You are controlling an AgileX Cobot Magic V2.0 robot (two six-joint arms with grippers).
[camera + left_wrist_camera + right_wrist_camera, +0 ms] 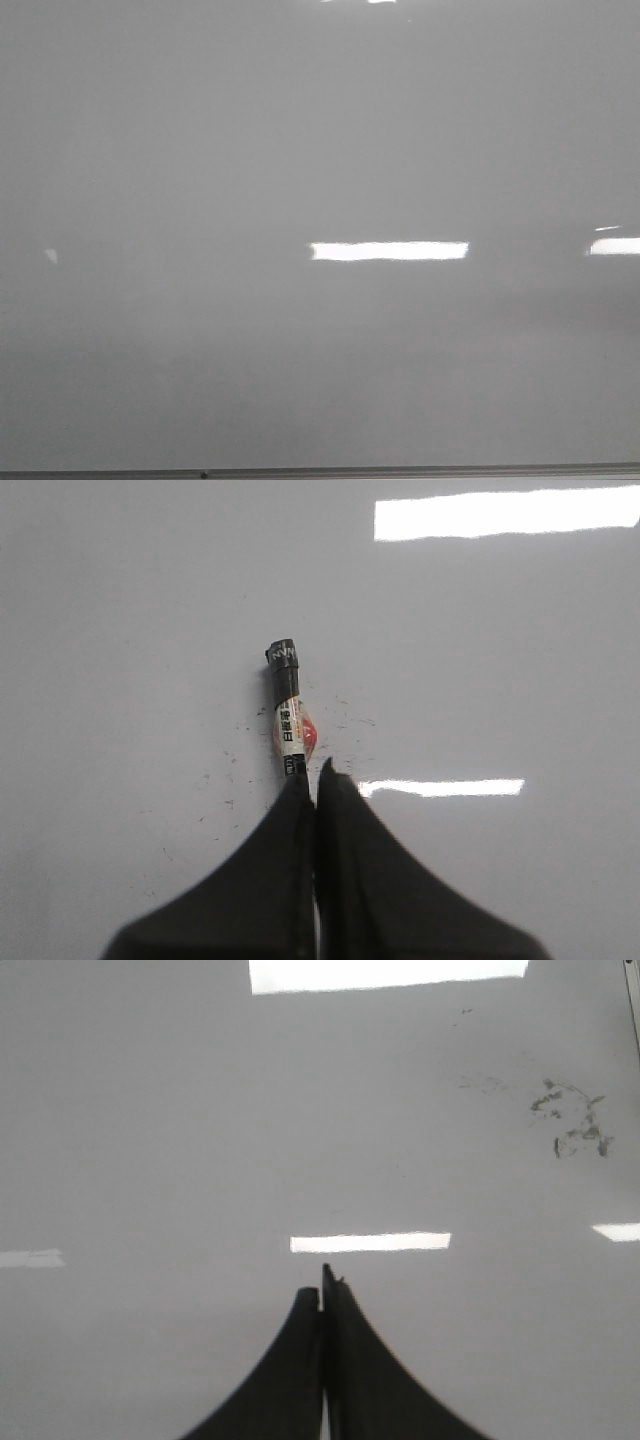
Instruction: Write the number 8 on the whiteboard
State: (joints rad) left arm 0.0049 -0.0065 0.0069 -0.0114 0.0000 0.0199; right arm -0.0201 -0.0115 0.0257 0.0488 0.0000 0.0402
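The glossy pale grey whiteboard fills the front view, with no drawn figure visible on it. The left gripper is shut on nothing, short of a black-capped, white-labelled marker at the board; the right gripper is closed on nothing, near grey smudges.

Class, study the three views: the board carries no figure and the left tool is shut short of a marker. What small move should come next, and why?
Probably open the left tool, ready to take the marker. The front view shows no stroke of an 8. The left tool is shut short of the marker, the right tool shut on nothing. Whether the marker's tip already touches the board is unclear.
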